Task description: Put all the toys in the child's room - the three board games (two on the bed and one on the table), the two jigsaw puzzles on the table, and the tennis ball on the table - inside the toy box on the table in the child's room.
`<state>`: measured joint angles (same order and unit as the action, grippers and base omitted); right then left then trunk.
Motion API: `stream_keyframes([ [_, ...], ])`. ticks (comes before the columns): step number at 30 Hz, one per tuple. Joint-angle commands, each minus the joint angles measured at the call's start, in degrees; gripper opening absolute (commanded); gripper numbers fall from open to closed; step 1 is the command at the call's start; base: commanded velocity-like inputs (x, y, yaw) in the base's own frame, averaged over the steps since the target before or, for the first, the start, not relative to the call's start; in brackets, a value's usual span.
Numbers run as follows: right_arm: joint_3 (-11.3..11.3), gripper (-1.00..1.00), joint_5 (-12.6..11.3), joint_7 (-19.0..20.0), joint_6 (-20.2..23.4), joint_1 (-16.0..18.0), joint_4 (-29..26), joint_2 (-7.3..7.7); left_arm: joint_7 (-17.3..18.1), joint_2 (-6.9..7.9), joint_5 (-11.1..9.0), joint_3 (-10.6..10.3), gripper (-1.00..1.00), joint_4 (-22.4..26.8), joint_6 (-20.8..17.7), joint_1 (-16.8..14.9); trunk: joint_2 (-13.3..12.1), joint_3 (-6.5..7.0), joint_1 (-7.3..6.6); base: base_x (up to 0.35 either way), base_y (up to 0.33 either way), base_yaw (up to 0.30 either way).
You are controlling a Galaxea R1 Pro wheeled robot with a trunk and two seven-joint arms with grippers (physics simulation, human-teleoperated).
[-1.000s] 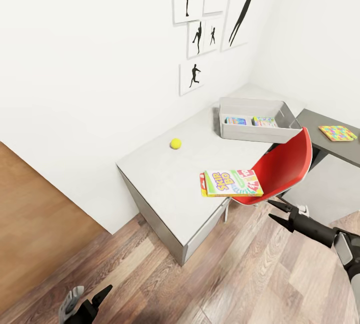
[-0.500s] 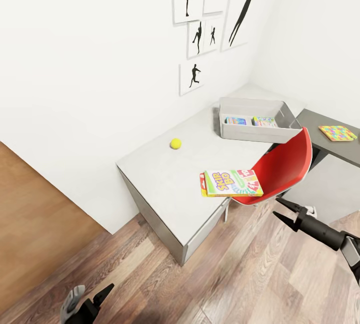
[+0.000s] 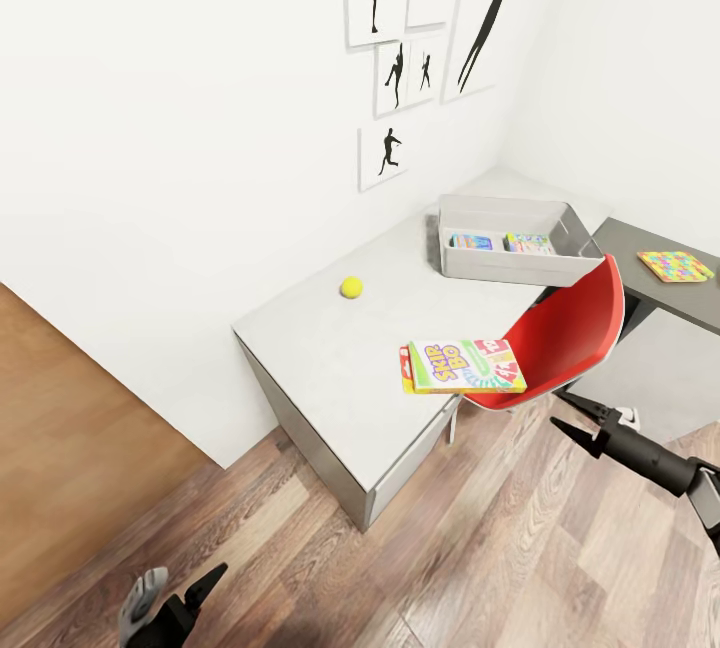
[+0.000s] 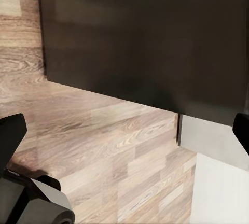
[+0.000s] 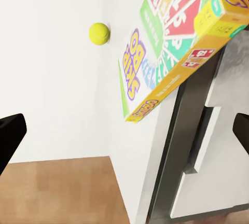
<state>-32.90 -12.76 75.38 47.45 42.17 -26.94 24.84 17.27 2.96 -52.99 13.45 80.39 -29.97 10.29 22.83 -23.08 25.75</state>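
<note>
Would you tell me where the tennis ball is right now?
In the head view, the tennis ball sits on the pale table near the wall, left of the toy box and beyond the Skip-Bo box.

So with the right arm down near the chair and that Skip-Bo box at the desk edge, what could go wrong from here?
The Skip-Bo box overhangs the table edge, partly resting on the red chair; a nudge to the chair might tip it to the floor.
The open right gripper sits low beside the chair, so reaching up could hit the seat.
The tennis ball lies loose and could roll if the desk is bumped.
</note>
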Motion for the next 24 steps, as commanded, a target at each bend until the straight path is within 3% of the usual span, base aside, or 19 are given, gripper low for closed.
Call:
stream_keyframes([
  [1, -0.1, 1.00, -0.1, 0.1, 0.4, 0.0, 0.0, 0.00, 0.0, -0.01, -0.4, 0.1, 1.00, 0.1, -0.4, 0.0, 0.1, -0.08, 0.03, 0.000, 0.000, 0.000],
  [24, -0.4, 1.00, -0.4, 0.6, 0.1, -0.1, -0.8, 0.19, 0.1, -0.06, -0.4, -0.5, 1.00, 2.6, -2.7, 0.5, 0.1, -0.08, 0.03, 0.000, 0.000, 0.000],
])
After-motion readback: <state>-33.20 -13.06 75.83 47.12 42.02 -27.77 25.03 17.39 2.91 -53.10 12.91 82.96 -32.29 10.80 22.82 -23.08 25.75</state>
